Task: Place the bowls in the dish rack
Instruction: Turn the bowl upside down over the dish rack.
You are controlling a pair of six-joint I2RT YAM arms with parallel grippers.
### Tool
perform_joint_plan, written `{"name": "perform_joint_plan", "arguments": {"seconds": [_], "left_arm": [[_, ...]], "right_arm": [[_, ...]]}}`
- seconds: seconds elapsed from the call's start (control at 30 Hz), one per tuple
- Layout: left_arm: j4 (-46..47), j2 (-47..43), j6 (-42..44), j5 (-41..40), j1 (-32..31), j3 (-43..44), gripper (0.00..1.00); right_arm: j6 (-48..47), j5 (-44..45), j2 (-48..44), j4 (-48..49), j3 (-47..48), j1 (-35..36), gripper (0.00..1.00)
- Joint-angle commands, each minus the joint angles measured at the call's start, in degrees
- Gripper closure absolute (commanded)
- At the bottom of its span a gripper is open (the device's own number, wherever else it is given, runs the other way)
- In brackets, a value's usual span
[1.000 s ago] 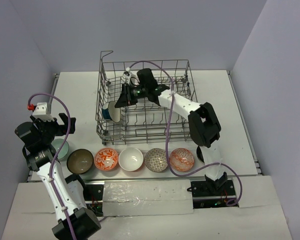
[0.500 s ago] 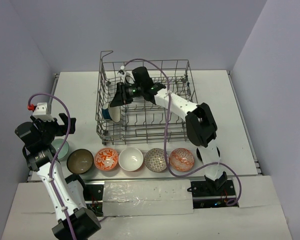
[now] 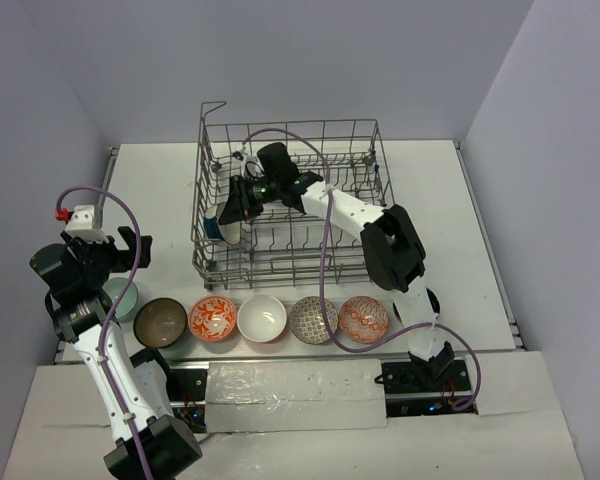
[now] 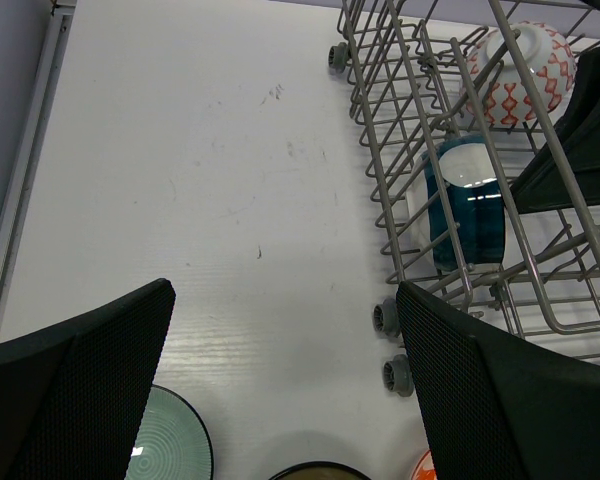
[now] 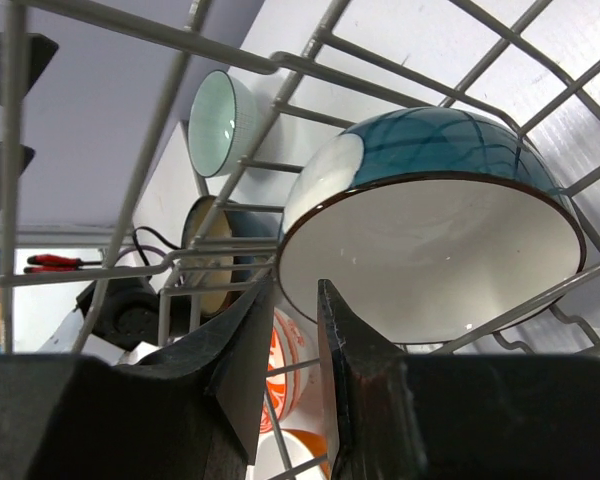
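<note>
Your teal bowl (image 5: 430,250) stands on edge at the left end of the rack (image 3: 320,122), propped by the wires (image 5: 350,78), with its white inside facing your right gripper (image 5: 298,295). That tilt is what the slots are for, so I'd judge it seated where it belongs. Further back in the rack, the left wrist view shows a lattice bowl (image 4: 520,65) resting on edge too, foot outward. Your right arm (image 3: 350,210) stretches low across the rack, so the gripper meets the rim from the side rather than through the wires overhead.

Look at the right fingers (image 5: 355,380): they are a narrow slit apart, with the teal rim right at their tips. The slit is clear lower down, but you can't tell whether the tips pinch the rim or merely sit against it.

Your left gripper (image 4: 285,300) is spread wide and holds nothing, hovering over the table (image 4: 180,150) near the green bowl (image 4: 170,450). That reads as staging for the next pick. Six more bowls wait in the same row, ending at a dark one right of the red bowl (image 3: 364,319)
</note>
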Motion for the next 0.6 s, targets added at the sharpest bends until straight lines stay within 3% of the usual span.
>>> {"name": "perform_joint_plan", "arguments": {"seconds": [0.0,0.57], "left_arm": [[0.5,0.1,1.1,1.6,0.2,0.3,0.01],[0.5,0.0,1.1,1.7,0.2,0.2,0.01]], "right_arm": [[-0.8,-0.2,0.8,0.3,3.6,0.8,0.68],[-1.0,-0.4,1.9,-0.3,4.6,1.3,0.67]]}}
